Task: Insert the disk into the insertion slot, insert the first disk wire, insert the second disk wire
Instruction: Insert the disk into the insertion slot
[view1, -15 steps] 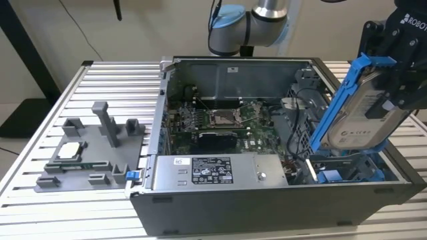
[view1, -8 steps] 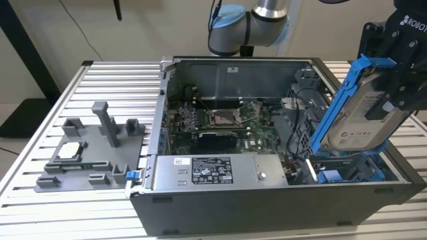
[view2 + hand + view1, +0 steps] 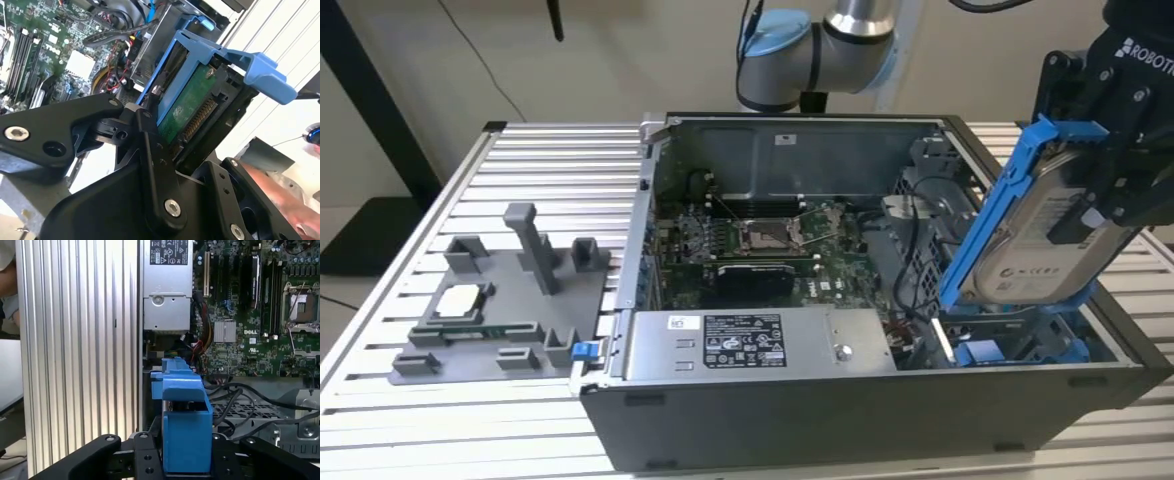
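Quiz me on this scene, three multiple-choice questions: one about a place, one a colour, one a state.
1. Where is the disk relative to the insertion slot? A above it; B fully inside it; C beneath it.
2. What colour is the disk's carrier frame? A red; B blue; C green.
3. The gripper is: A open; B shut on nothing; C shut on the disk.
Answers: 1 A, it hangs tilted over the slot. 2 B, bright blue in every view. 3 C, it clamps the frame's sides.

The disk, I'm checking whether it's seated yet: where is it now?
On the exterior view's right, the disk is held tilted in the tool over the insertion slot, not yet seated.
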`<state>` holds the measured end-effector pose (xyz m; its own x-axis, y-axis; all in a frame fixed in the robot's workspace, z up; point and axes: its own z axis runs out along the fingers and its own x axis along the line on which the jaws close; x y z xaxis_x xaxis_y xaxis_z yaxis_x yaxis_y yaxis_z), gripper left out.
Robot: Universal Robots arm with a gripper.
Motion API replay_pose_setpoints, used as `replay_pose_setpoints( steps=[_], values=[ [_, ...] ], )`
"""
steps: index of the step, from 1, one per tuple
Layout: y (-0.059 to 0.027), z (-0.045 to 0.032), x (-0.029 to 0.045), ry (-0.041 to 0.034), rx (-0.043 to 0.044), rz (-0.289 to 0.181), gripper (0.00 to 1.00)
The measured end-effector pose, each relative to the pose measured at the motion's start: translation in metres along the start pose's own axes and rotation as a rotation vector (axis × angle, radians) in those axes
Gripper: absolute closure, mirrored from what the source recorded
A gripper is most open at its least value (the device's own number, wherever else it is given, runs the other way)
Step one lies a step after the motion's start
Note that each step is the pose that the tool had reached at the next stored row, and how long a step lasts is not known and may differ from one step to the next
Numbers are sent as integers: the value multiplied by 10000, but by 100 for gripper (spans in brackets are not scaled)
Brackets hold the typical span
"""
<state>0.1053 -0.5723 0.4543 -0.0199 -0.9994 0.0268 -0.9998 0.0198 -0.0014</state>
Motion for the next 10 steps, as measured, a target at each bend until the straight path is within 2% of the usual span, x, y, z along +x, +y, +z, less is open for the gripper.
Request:
replay_pose_setpoints(
  steps=[10],
  values=[
    [-12, 90, 18, -1, 0, 4, 100]
  ],
)
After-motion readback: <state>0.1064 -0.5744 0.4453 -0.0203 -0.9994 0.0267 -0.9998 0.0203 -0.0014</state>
